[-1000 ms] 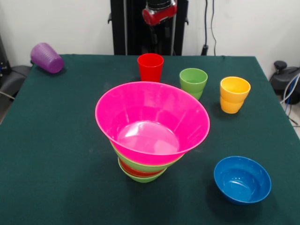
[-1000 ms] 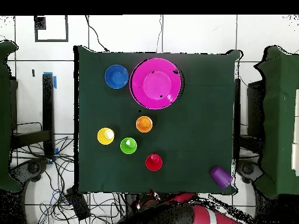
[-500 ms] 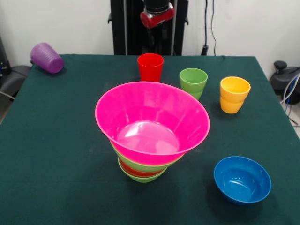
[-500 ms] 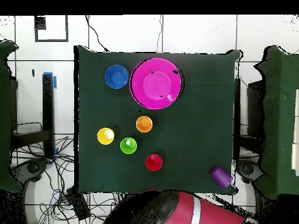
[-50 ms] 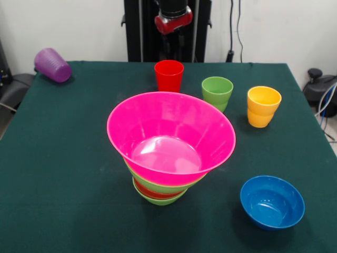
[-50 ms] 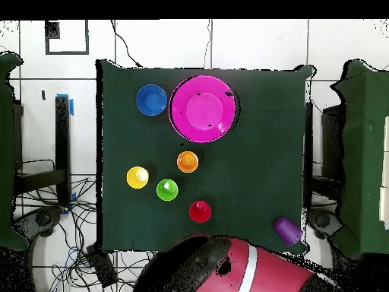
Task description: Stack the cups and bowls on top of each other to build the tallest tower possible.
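The tower stands mid-table: a huge pink bowl [image 5: 171,134] [image 6: 200,107] nested on a large green bowl [image 5: 158,185], a red-orange bowl [image 5: 151,193] and a small green bowl [image 5: 160,201]. A blue bowl [image 5: 272,202] [image 6: 151,99] sits alone beside it. The red cup [image 5: 169,75] [image 6: 200,211], green cup [image 5: 217,92] [image 6: 167,189] and yellow cup [image 5: 263,105] [image 6: 137,177] stand upright. Only the overhead view shows the orange cup [image 6: 187,161]. The purple cup [image 5: 52,65] [image 6: 286,228] lies on its side at a corner. My gripper [image 5: 174,41] hangs beyond the table's far edge, behind the red cup, holding nothing.
The dark green table [image 5: 63,158] ends just behind the red cup. The arm's red and black bulk [image 6: 228,268] covers the table edge near the red cup in the overhead view. Cables and a stand [image 5: 324,95] lie off the right side.
The arm's head has shifted slightly left and down at the far edge; overhead, its bulk has swung further across the bottom. No cup or bowl has moved.
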You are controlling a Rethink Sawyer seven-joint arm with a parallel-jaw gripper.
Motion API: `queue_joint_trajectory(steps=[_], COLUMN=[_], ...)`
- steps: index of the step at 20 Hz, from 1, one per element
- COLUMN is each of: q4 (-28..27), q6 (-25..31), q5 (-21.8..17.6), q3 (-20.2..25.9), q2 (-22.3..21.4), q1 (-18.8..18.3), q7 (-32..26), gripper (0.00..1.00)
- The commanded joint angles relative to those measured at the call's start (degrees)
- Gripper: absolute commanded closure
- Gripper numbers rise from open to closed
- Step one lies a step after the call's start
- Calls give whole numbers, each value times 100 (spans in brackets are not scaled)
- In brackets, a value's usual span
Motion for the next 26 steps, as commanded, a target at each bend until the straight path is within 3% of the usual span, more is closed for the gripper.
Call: queue_joint_trajectory(steps=[1,26], q4=[-825,-958], q6=[-566,-1106], q5=[162,424], q3=[141,-189], q2=[445,729], q1=[293,616], q7=[794,873], gripper=[0,0])
